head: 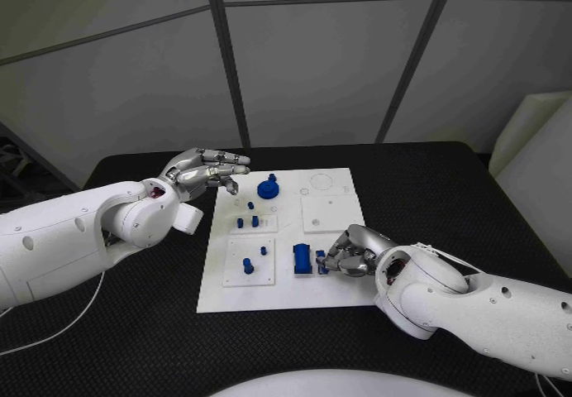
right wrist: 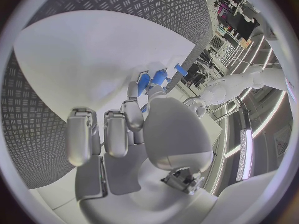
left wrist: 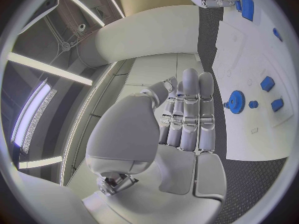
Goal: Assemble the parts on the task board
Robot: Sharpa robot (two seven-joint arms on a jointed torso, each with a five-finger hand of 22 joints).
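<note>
The white task board [head: 286, 285] lies in the middle of the table. On it are a blue gear [head: 269, 188], a blue block [head: 302, 258] and several small blue pegs [head: 247, 222]. My right hand [head: 352, 252] is held above the board's right side with its fingers curled, pinching a small blue part [head: 321, 265] right beside the block. In the right wrist view, blue pieces [right wrist: 144, 82] sit at the fingertips of that hand [right wrist: 143, 129]. My left hand [head: 205, 174] hovers over the board's far left corner with its fingers stretched out, holding nothing. The gear [left wrist: 235, 102] lies just to the right of its fingers [left wrist: 187, 119].
The black table [head: 441, 190] surrounds the board. Raised white sub-plates [head: 326, 212] sit on the board, the far right ones bare. A white panel [head: 531, 141] stands at the table's right edge.
</note>
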